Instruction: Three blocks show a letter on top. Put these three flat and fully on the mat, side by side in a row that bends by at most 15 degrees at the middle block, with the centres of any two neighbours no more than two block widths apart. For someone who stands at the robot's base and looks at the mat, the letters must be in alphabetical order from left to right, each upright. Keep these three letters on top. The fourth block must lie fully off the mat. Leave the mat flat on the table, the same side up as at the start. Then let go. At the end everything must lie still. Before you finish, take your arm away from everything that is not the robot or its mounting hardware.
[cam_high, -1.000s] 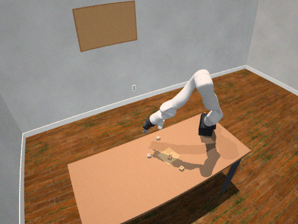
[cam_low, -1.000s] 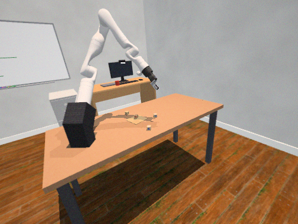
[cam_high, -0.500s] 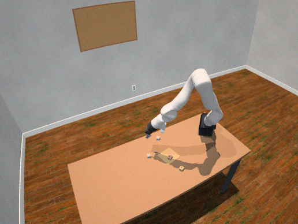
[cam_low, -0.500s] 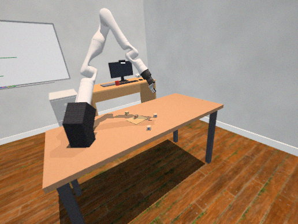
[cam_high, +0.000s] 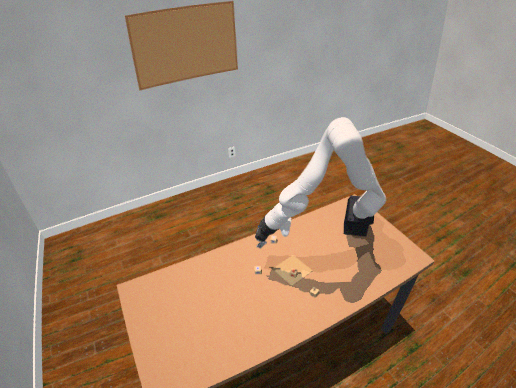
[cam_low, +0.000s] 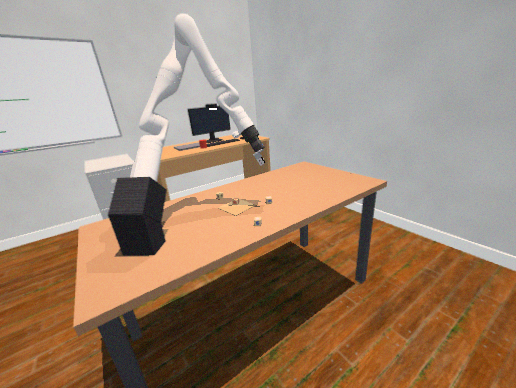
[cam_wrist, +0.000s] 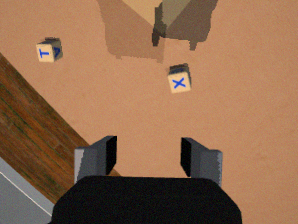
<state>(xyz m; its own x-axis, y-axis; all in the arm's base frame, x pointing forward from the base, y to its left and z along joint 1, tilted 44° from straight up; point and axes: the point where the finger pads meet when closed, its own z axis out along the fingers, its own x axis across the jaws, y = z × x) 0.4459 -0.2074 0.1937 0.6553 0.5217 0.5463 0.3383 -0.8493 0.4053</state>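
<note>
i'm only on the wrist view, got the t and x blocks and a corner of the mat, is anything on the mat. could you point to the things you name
Observer: Yes, one block (cam_high: 294, 273) (cam_low: 235, 202) sits on the mat (cam_high: 295, 261) (cam_low: 236, 210) (cam_wrist: 137, 7).
Operator: ok and the fourth one
Observer: That last block (cam_high: 314, 291) (cam_low: 219, 195) is off the mat, on the table (cam_high: 200, 325) (cam_low: 310, 185) (cam_wrist: 240, 115), across the mat from the T block (cam_high: 273, 240) (cam_low: 257, 222) (cam_wrist: 45, 52).

Over the last second, your gripper (cam_high: 261, 245) (cam_low: 260, 160) (cam_wrist: 148, 150) has come lower and closer to the T block (cam_high: 273, 240) (cam_low: 257, 222) (cam_wrist: 46, 52) in the top view. In the exterior view it has shifted left and down, toward you. Your arm's elbow (cam_high: 344, 131) (cam_low: 185, 24) has swung slightly left in the top view.
</note>
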